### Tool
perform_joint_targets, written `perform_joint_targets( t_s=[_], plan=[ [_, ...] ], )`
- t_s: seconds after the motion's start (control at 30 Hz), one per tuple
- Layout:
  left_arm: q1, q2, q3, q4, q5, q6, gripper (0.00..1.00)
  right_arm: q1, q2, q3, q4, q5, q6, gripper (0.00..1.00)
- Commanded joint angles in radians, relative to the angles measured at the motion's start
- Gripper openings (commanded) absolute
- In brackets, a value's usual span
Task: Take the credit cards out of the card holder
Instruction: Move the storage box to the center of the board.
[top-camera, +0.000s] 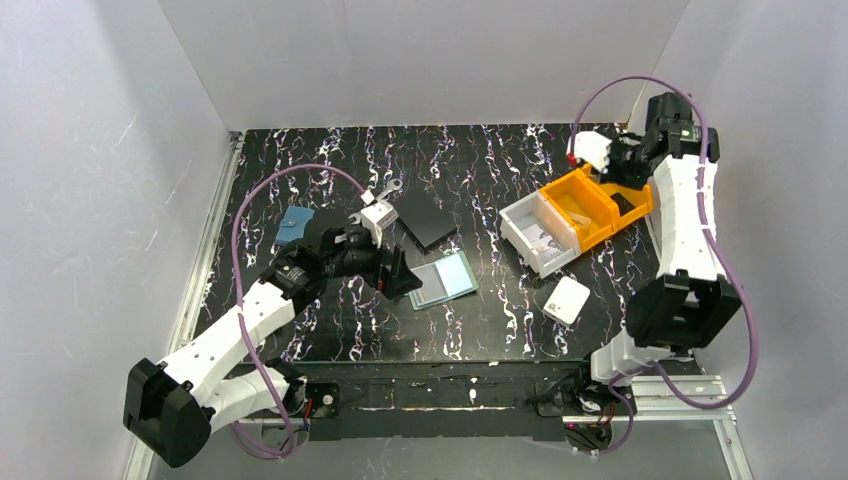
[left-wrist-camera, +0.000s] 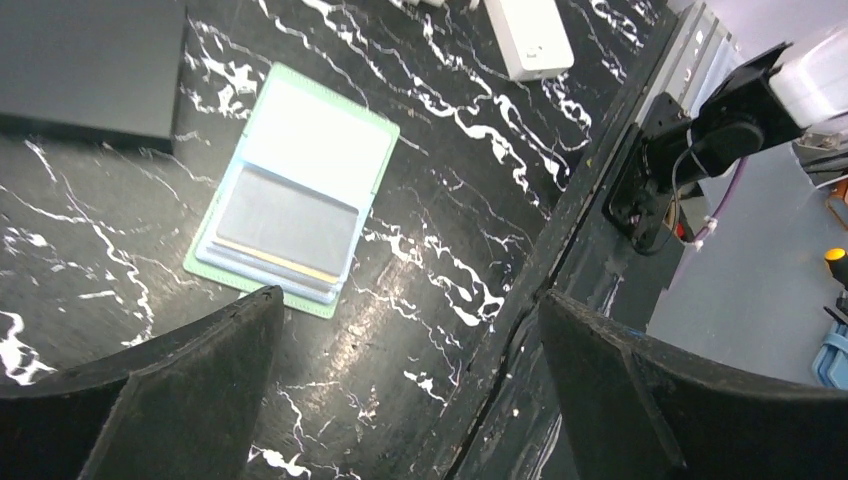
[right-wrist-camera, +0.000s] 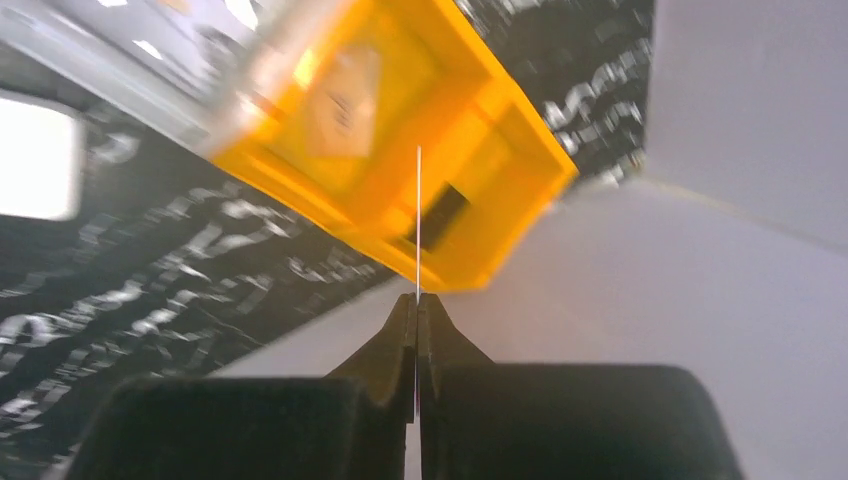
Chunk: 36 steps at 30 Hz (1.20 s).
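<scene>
The card holder (top-camera: 443, 280) lies open on the table, mint-green with light-blue panels. In the left wrist view the card holder (left-wrist-camera: 300, 190) has a grey card (left-wrist-camera: 287, 222) in its near pocket, with a tan card edge (left-wrist-camera: 270, 257) under it. My left gripper (top-camera: 395, 272) is open and empty just left of the holder; in its own view the left gripper (left-wrist-camera: 410, 390) has its jaws wide apart. My right gripper (top-camera: 625, 165) hovers over the yellow bin. In its own view the right gripper (right-wrist-camera: 417, 300) is shut on a thin credit card (right-wrist-camera: 418, 220) seen edge-on.
A yellow bin (top-camera: 590, 205) and a white bin (top-camera: 540, 235) stand at the right, the yellow bin (right-wrist-camera: 370, 130) below my right gripper. A white square box (top-camera: 567, 299) lies near the front. A black square plate (top-camera: 428, 218) and a blue pouch (top-camera: 294, 224) lie behind the holder.
</scene>
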Motion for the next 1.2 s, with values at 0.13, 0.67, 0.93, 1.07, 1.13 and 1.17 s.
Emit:
perform_joint_targets(
  t_s=[0.13, 0.67, 0.93, 1.07, 1.13, 1.17],
  plan=[
    [0.008, -0.044, -0.114, 0.108, 0.039, -0.074, 0.98, -0.059, 0.175, 0.065, 0.206, 0.227, -0.042, 0.01],
    [0.008, -0.251, -0.274, 0.169, -0.01, -0.246, 0.98, -0.075, 0.425, 0.104, 0.391, 0.327, 0.271, 0.01],
    [0.008, -0.266, -0.28, 0.143, -0.014, -0.234, 0.98, -0.089, 0.473, 0.059, 0.356, 0.206, 0.436, 0.01],
    [0.008, -0.274, -0.284, 0.141, -0.016, -0.234, 0.98, -0.092, 0.469, 0.041, 0.326, 0.118, 0.493, 0.01],
    [0.007, -0.282, -0.29, 0.142, -0.017, -0.236, 0.98, -0.093, 0.469, 0.034, 0.3, 0.07, 0.53, 0.01],
    [0.008, -0.287, -0.292, 0.142, -0.018, -0.236, 0.98, -0.093, 0.47, 0.028, 0.289, 0.043, 0.545, 0.01]
  ],
)
